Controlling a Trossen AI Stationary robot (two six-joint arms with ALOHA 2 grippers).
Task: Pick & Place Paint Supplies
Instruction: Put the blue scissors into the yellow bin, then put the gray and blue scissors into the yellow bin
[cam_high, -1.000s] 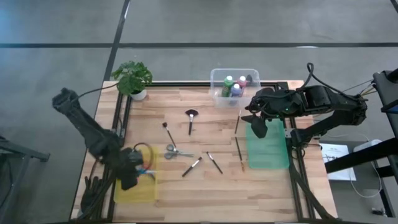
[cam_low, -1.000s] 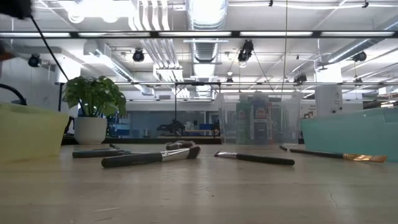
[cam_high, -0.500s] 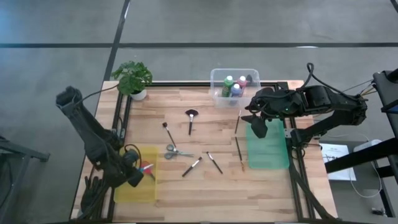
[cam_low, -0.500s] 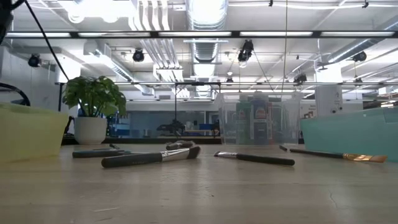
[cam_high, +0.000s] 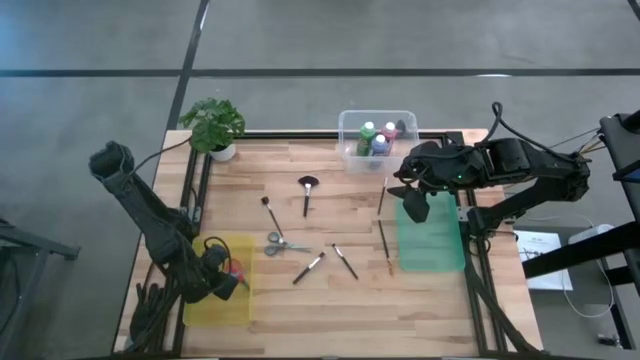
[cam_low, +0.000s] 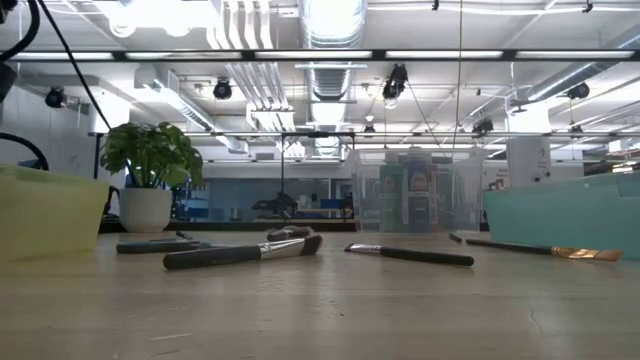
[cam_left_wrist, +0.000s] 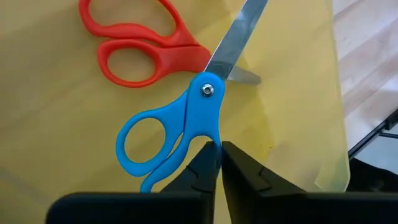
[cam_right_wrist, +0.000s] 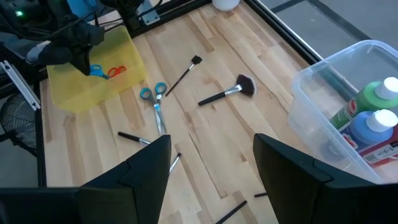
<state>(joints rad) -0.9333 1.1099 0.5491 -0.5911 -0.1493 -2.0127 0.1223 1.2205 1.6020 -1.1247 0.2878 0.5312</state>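
Note:
My left gripper (cam_left_wrist: 219, 158) reaches down into the yellow tray (cam_high: 222, 300) at the near left, its fingers nearly closed on the blue-handled scissors (cam_left_wrist: 180, 130). Red-handled scissors (cam_left_wrist: 140, 46) lie on the tray floor beside them. My right gripper (cam_right_wrist: 211, 180) hangs open and high over the far end of the green tray (cam_high: 432, 240), touching nothing. Several brushes (cam_high: 306, 193) (cam_high: 308, 267) (cam_high: 382, 240) and another pair of scissors (cam_high: 283, 243) lie flat on the wooden table. Paint bottles (cam_high: 378, 140) stand in a clear bin at the far edge. My left gripper pinches the blue scissors by the handle shank just behind the pivot (cam_left_wrist: 210, 138), between its two fingertips, with only a thin slit showing between them. The fingers come from above, slanting down. The scissors lie low over the tray floor, their blade crossing the red scissors' blade.
A potted plant (cam_high: 212, 125) stands at the far left corner. The clear bin (cam_high: 350, 150) sits at the far edge, beside my right arm. Black frame rails run along the table's left and right sides. Bare wood shows along the table's near edge between the two trays.
My left gripper has sunk into the yellow tray and rolled its wrist, bringing the blue scissors down beside the red ones.

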